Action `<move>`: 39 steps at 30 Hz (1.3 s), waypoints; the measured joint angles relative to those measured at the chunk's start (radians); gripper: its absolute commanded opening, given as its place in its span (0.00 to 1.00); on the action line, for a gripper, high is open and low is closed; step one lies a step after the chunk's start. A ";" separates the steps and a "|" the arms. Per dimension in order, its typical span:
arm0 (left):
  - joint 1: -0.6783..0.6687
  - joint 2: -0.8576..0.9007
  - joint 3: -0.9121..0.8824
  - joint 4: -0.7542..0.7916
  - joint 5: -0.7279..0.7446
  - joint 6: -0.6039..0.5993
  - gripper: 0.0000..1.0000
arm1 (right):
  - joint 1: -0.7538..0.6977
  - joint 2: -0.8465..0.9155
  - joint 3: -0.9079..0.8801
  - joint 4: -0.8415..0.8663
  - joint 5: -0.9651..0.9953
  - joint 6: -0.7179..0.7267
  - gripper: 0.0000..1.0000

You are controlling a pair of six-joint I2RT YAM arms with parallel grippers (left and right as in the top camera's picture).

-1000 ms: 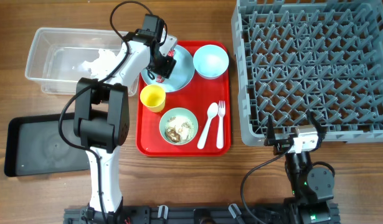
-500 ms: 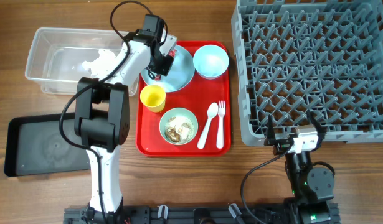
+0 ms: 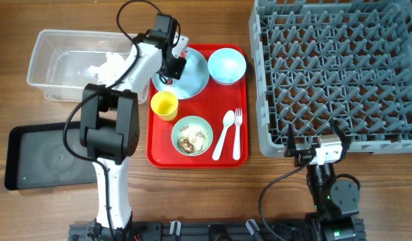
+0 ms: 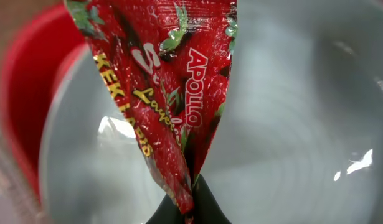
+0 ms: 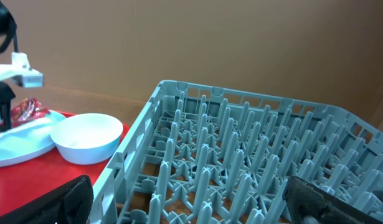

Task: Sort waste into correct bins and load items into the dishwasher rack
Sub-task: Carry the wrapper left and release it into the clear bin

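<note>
My left gripper (image 3: 178, 65) is shut on the red snack wrapper (image 4: 172, 81), pinching its lower end just above the pale blue plate (image 3: 194, 84). That plate (image 4: 291, 124) fills the left wrist view behind the wrapper. A pale blue bowl (image 3: 227, 65), a yellow cup (image 3: 164, 105), a pale green bowl (image 3: 191, 135) holding food scraps, a white spoon (image 3: 224, 134) and a fork (image 3: 236, 130) lie on the red tray (image 3: 159, 152). At the near edge of the grey dishwasher rack (image 3: 339, 73), my right gripper (image 5: 197, 202) stands open and holds nothing.
A clear tub (image 3: 48, 63) with a white napkin (image 3: 105, 65) in it stands at the far left. In front of the tub lies the black tray (image 3: 45, 157). The rack's pegs (image 5: 241, 155) rise right before my right gripper.
My left gripper has shut on the red wrapper over the plate. The right arm has not moved.
</note>
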 measured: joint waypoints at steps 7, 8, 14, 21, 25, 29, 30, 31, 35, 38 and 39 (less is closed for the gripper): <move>0.000 -0.226 0.002 -0.013 -0.037 -0.056 0.04 | 0.000 0.000 0.000 0.000 0.000 0.000 1.00; 0.000 -0.275 0.004 -0.019 -0.047 -0.065 0.04 | 0.000 0.000 0.000 0.000 0.000 0.000 1.00; 0.002 -0.489 0.024 -0.075 -0.195 -0.100 0.04 | 0.000 0.000 0.000 0.000 0.000 0.000 1.00; 0.097 -0.510 0.027 -0.205 -0.315 -0.133 0.04 | 0.000 0.000 0.000 0.000 0.000 0.000 1.00; 0.198 -0.476 0.003 -0.209 -0.297 -0.165 0.04 | 0.000 0.000 0.000 0.000 0.000 0.000 1.00; 0.286 -0.422 -0.022 -0.209 -0.221 -0.176 0.04 | 0.000 0.000 0.000 0.000 0.000 0.000 1.00; 0.299 -0.408 -0.025 -0.209 -0.206 -0.179 0.04 | 0.000 0.000 0.000 0.000 0.000 0.000 1.00; 0.315 -0.386 -0.027 -0.209 -0.189 -0.187 0.04 | 0.000 0.000 0.000 0.000 0.000 0.000 1.00; 0.349 -0.309 -0.032 -0.202 -0.152 -0.231 0.04 | 0.000 0.000 0.000 0.000 0.000 0.000 1.00; 0.361 -0.251 -0.033 -0.183 -0.140 -0.259 0.13 | 0.000 0.000 0.000 0.000 0.000 0.000 1.00; 0.361 -0.240 -0.034 -0.179 -0.137 -0.263 0.34 | 0.000 0.000 0.000 0.000 0.000 0.000 1.00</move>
